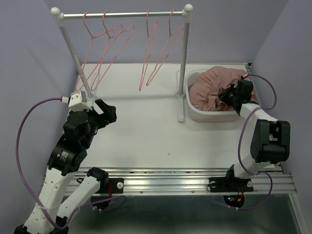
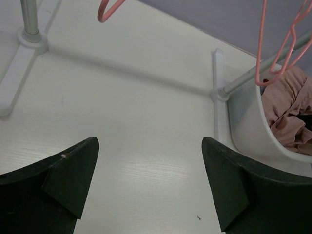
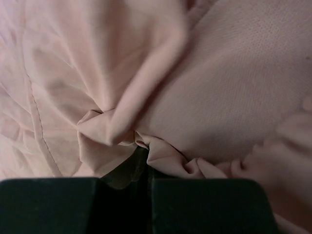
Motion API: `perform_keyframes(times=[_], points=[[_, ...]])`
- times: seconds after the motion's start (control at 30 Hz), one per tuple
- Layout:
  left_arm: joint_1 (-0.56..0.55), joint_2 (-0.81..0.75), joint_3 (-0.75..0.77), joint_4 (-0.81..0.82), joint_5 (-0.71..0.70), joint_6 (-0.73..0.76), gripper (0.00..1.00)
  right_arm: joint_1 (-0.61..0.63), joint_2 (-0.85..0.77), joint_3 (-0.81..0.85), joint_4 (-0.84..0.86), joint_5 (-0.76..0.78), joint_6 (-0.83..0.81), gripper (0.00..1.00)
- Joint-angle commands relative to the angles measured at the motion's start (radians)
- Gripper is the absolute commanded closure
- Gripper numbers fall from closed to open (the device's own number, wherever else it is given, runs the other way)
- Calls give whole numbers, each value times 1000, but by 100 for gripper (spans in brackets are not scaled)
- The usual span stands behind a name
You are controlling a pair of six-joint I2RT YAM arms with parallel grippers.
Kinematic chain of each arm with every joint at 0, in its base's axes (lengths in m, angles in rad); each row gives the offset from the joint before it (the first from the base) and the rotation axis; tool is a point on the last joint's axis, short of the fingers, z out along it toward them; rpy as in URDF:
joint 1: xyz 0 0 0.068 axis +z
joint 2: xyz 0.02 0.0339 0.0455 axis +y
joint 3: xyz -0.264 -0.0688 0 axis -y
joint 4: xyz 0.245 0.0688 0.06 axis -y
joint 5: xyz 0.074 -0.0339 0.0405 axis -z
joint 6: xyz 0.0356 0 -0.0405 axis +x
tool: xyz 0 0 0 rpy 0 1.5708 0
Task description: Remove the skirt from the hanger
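The dusty-pink skirt (image 1: 210, 84) lies bunched in a white basket (image 1: 191, 108) at the back right of the table, off any hanger. Several empty pink wire hangers (image 1: 105, 51) hang on the rail (image 1: 122, 14). My right gripper (image 1: 225, 96) is down in the basket, and its jaws are shut on a fold of the skirt (image 3: 219, 87) at the fingertips (image 3: 144, 157). My left gripper (image 1: 110, 113) is open and empty, above the bare table left of centre. In the left wrist view (image 2: 150, 180) its jaws stand wide apart, with the skirt (image 2: 292, 112) far right.
The white clothes rack has posts at the left (image 1: 73, 53) and at the right (image 1: 184, 63), the right one just beside the basket. Its base foot (image 2: 217, 122) runs along the basket wall (image 2: 248, 122). A metal rail (image 1: 170, 178) lines the near edge.
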Motion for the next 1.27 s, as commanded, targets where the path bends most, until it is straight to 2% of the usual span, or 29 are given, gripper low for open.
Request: perform_keyframes(times=[0.0,0.1,0.13,0.17,0.2,0.27,0.3,0.37,0.4,0.47,0.6,0.83,0.9,1.23], points=[[-3,7,-8,15,-15,-11,1,10,-61,-141,74,35,59,99],[-5,16,0,7,-10,-7,1,10,-98,-208,77,51,33,98],[-5,20,5,4,-10,-5,1,10,-118,-199,59,60,21,88],[-5,24,6,2,-12,-4,1,10,-124,-176,-17,87,-4,82],[-5,26,11,-2,-13,-4,1,10,-130,-105,-70,101,-11,67],[-5,30,22,-11,-20,-11,1,10,-161,10,-174,142,-27,55],[-5,30,25,-15,-23,-13,1,10,-176,41,-199,150,-30,44],[-3,29,34,-30,-38,-22,1,10,-234,98,-261,175,-41,34],[-3,27,37,-36,-50,-23,1,10,-256,142,-282,179,-41,19],[-5,26,52,-59,-62,-30,1,10,-320,175,-337,183,-41,0],[-5,29,84,-109,-107,-34,1,10,-423,218,-421,204,-44,0],[-5,15,137,-194,-204,-42,1,10,-587,230,-559,383,-8,0],[-5,9,132,-206,-226,-59,1,10,-641,201,-579,394,-28,0],[-5,3,118,-226,-270,-96,1,10,-718,124,-615,420,-51,0]])
